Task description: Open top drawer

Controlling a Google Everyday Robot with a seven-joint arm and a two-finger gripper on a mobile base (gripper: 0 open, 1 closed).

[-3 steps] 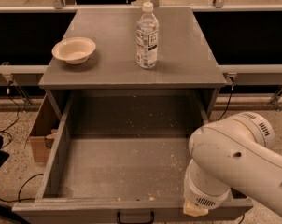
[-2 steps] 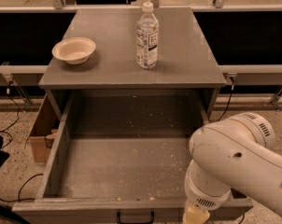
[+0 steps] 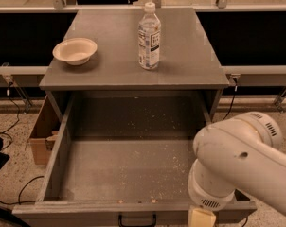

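The top drawer [image 3: 129, 167] of the grey cabinet stands pulled far out toward me, showing its deep, pale-speckled grey inside. Its small black bar handle [image 3: 137, 220] shows at the bottom edge of the view, in the middle of the drawer front. My white arm [image 3: 242, 167] reaches in from the right over the drawer's front right corner. My gripper [image 3: 202, 218] hangs below it at the drawer's front edge, right of the handle. Only its pale upper part shows, and the rest is cut off by the frame.
On the cabinet top [image 3: 110, 56] stand a clear water bottle [image 3: 149, 37] and a cream bowl [image 3: 75, 50]. A cardboard box [image 3: 42, 136] sits on the floor left of the cabinet, with black cables [image 3: 13, 122] nearby. Dark counters run behind.
My gripper has opened fully at the drawer's front edge. The drawer, bottle and bowl have not moved.
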